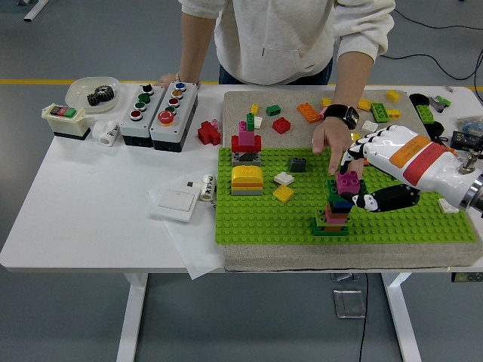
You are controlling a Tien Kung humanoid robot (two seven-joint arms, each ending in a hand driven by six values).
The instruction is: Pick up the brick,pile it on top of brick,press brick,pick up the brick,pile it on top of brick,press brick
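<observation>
We see a person's hand (330, 143) and the robot hand (361, 179) crowding the brick tower (336, 205); the green baseplate (264, 222) in front lies open.

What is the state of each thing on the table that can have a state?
right hand: fingers curled on the magenta brick.
magenta brick: on top of the brick stack.
brick stack: upright on the green baseplate.
person's hand: reaching down beside the stack.
second tower: upright, untouched.
yellow brick: lying flat, loose.
</observation>
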